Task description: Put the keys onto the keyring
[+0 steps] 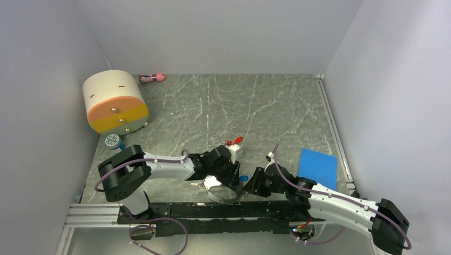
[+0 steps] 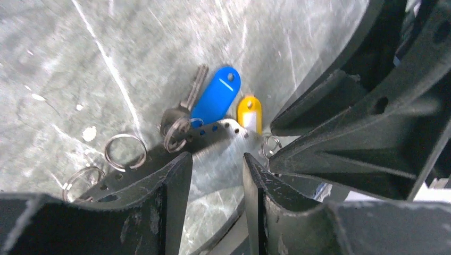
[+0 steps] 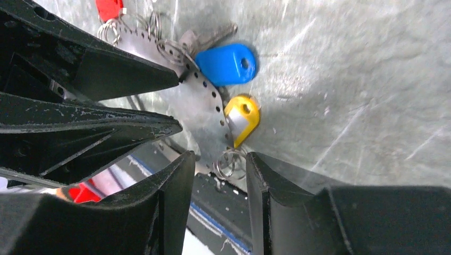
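The keyring [image 2: 223, 142] is a pale silvery band bent into a hoop, with small holes along its toothed rim. Some wire rings [image 2: 125, 151], a key [image 2: 194, 87], a blue tag [image 2: 217, 95] and a yellow tag [image 2: 249, 112] lie at that rim. It rests on the table [image 1: 255, 106], near its front edge. The left claw [image 2: 215, 162] stands half spread just over the hoop. The right claw [image 3: 218, 159] is spread too, with one wire ring between its fingers, perhaps not touching them.
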Controlling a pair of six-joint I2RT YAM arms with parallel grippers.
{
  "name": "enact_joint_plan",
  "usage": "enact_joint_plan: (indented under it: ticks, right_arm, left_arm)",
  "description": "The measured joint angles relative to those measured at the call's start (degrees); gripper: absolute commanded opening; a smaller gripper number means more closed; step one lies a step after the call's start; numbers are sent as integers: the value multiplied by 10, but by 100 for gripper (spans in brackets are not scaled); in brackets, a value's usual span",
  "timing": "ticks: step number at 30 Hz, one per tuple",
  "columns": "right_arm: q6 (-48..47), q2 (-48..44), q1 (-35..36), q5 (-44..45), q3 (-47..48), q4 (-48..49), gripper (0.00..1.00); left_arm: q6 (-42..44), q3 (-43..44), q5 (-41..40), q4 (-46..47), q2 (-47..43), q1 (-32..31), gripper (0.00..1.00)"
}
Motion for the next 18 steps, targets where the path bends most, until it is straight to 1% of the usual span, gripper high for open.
enact_joint_plan:
  ticks: [4, 7, 10, 14, 18]
  right_arm:
    - [-24, 14, 0, 42, 20, -17, 44]
    - [-42, 27, 0, 58, 35, -27, 44]
    - [-62, 38, 0, 61, 47, -33, 47]
    - [-107, 47, 0, 49, 68, -43, 50]
    - [-156, 47, 0, 32, 95, -48, 50]
  left_arm:
    - [-29, 12, -33, 10, 16, 2, 44]
    - [-49, 18, -40, 19, 25, 8, 45]
    - [-55, 14, -40, 28, 24, 18, 47]
    - [-53, -10, -40, 35, -2, 34, 51]
    - [-52, -43, -40, 14, -51, 51, 54]
